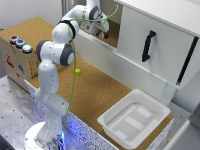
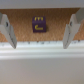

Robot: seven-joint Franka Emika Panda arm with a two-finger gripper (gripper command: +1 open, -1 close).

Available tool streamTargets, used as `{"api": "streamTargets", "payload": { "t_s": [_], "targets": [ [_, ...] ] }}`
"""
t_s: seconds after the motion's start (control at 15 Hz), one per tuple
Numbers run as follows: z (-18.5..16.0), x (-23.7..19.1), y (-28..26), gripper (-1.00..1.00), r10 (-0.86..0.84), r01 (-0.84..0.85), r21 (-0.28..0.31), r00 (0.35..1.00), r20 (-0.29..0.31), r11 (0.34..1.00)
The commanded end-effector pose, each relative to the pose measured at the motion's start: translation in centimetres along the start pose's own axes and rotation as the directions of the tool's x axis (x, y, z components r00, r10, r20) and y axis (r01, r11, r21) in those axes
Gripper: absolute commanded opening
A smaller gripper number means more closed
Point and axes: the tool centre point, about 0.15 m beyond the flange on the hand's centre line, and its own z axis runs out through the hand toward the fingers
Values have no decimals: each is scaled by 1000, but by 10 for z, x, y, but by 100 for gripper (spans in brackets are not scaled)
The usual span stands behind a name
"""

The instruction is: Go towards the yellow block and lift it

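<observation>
The yellow block (image 1: 77,71) is a tiny bright cube on the cork table, just to the exterior view's right of the arm's lower links. My gripper (image 1: 103,34) is far from it, up at the back over the open white compartment. In the wrist view the gripper (image 2: 39,45) is open and empty, with both fingers (image 2: 8,31) spread wide. A small dark purple block (image 2: 39,25) lies on cork beyond the fingers, between their lines. The yellow block does not show in the wrist view.
A white cabinet (image 1: 160,35) with a black handle (image 1: 147,45) stands at the back right. A white bin (image 1: 135,117) sits at the table's front right. A cardboard box with round buttons (image 1: 17,50) stands at the exterior view's left.
</observation>
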Motion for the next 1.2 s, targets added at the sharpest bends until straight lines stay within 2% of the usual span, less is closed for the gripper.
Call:
{"api": "streamTargets", "payload": {
  "t_s": [0.0,0.13,0.27,0.47,0.67,0.87,0.93,1.13],
  "targets": [
    [1,-129,-3,100,-130,140,56,979,-160,989],
    [10,-153,-5,100,-183,196,83,973,-138,977],
    [33,-172,-4,100,-259,267,105,962,-86,958],
    [73,-183,-4,100,-350,348,111,937,4,931],
    [108,-186,-15,100,-428,422,95,902,57,902],
    [132,-192,-29,100,-503,497,91,862,61,863],
    [140,-195,-35,100,-522,515,107,852,53,851],
    [164,-207,-50,100,-565,555,116,821,82,823]
  ]
}}
